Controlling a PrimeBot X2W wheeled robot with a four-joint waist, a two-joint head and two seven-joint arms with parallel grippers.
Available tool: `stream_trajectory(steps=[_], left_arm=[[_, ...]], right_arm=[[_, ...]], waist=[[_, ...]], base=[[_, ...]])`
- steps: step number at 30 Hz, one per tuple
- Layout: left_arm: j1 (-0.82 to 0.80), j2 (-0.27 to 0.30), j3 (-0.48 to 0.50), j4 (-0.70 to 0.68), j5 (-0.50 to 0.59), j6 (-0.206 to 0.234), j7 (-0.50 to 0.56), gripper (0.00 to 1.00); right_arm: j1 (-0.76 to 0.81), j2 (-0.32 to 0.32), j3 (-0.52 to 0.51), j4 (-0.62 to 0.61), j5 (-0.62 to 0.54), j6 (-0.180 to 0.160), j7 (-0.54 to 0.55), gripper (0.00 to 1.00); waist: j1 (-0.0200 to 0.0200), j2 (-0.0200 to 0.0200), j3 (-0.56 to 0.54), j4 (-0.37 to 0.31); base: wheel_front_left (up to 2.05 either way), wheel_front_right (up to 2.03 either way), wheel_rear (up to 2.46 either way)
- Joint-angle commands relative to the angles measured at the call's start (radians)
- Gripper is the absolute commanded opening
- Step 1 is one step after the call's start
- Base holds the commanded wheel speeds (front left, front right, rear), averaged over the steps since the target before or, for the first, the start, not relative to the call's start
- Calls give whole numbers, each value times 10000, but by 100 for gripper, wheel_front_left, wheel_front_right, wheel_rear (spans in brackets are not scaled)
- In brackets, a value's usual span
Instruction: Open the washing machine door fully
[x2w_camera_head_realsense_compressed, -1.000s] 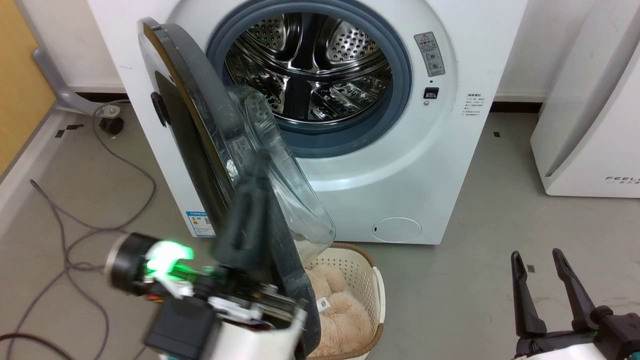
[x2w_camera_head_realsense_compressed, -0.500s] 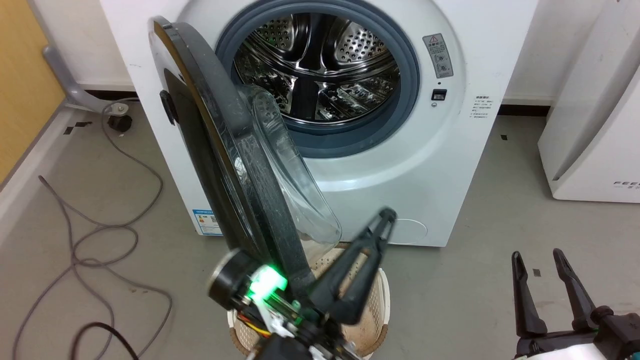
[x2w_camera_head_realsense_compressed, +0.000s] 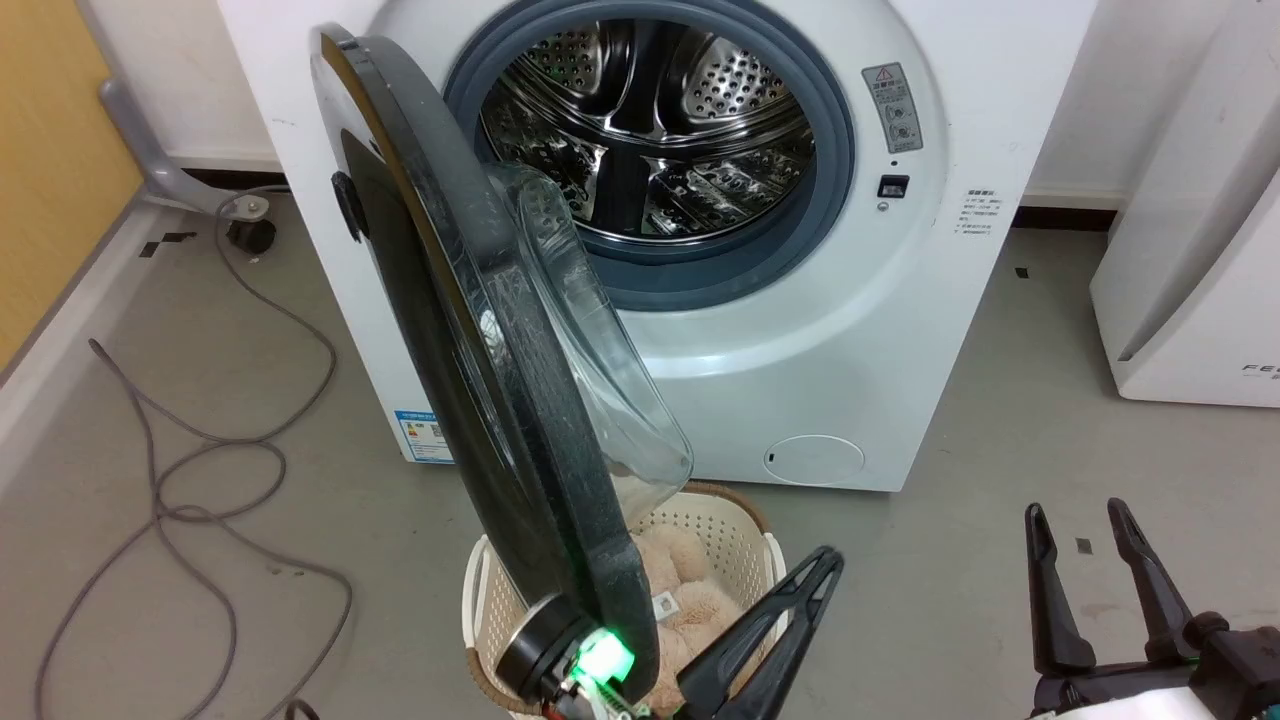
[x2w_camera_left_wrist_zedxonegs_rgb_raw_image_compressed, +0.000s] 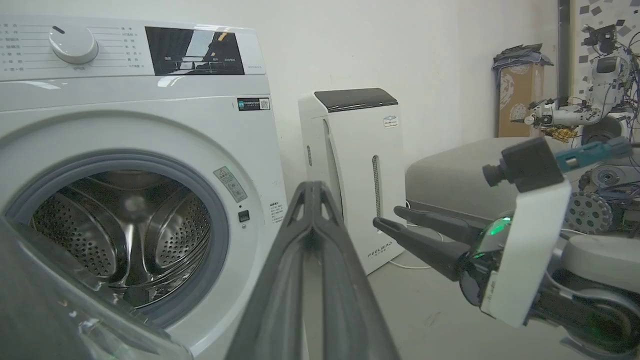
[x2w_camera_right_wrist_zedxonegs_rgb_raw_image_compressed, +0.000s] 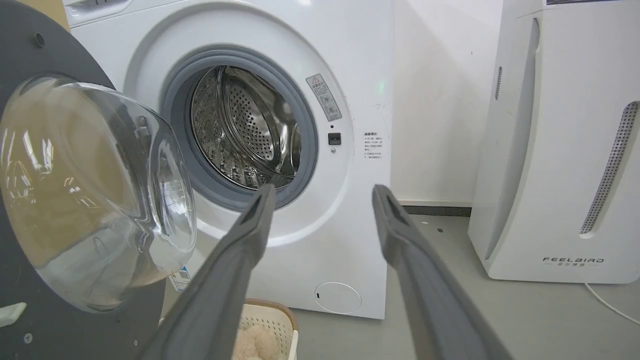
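Black-rimmed door (x2w_camera_head_realsense_compressed: 500, 400) beside left claw (x2w_camera_head_realsense_compressed: 826, 566)

White perforated basket (x2w_camera_head_realsense_compressed: 715, 530) holding beige plush fabric (x2w_camera_head_realsense_compressed: 690, 605); grey cable (x2w_camera_head_realsense_compressed: 156, 480) looped on floor, left; white appliance (x2w_camera_head_realsense_compressed: 1190, 300), right.

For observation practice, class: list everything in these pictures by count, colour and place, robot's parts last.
washing machine: one, white, centre, against wall
washing machine door: one, black rim, clear glass bowl, swung open at left
drum: one, steel, inside the machine
gasket: one, grey, around the drum mouth
basket: one, cream, floor below the door
plush item: one, beige, in the basket
second appliance: one, white, right of machine
cables: count unclear, grey, floor at left
left claw: one, dark, shut, lower centre
right claw: one, dark, open, lower right
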Motion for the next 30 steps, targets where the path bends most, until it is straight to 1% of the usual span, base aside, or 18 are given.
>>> stream_trajectory(steps=[1,8,17,24,30], left_arm=[[192,54,-5,116,-33,82,-44,0],[428,197,96,895,-153,247,-44,0],[195,145,496,2094,-390,440,-44,0],[257,199,835,2453,-495,579,-44,0],[361,272,1063,2468,-520,667,-44,0]], right_arm=[[76,45,-18,36,-2,50,-45,100],[74,45,-56,93,-4,50,-45,100],[-12,45,12,188,-32,50,-45,100],[9,45,-14,272,-45,50,-45,100],[18,45,-20,325,-33,50,-45,100]], waist=[[0,0,9,12],[0,0,62,97],[0,0,165,165],[0,0,163,303],[0,0,106,585]], base=[[0,0,0],[0,0,0],[0,0,0],[0,0,0],[0,0,0]])
